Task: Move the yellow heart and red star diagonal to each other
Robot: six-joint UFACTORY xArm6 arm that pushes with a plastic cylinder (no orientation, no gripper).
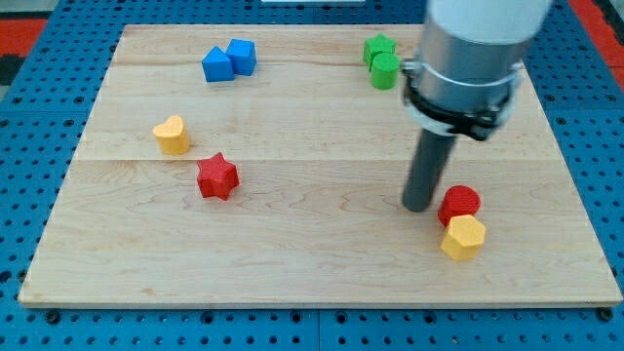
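Yellow heart (pixel 172 135) at bench (pixel 292 263) left; red star (pixel 217 177) just beside it, toward lower right, apart. My tip (pixel 419 207) well right, beside red cylinder (pixel 459 204). No gripper: bare rod, nothing held.

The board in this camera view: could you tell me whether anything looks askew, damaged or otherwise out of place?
Nothing stands out. The blocks sit flat on the wooden board in pairs: blue blocks, green blocks, yellow heart beside red star, red cylinder against yellow hexagon. My tip rests left of the red cylinder.
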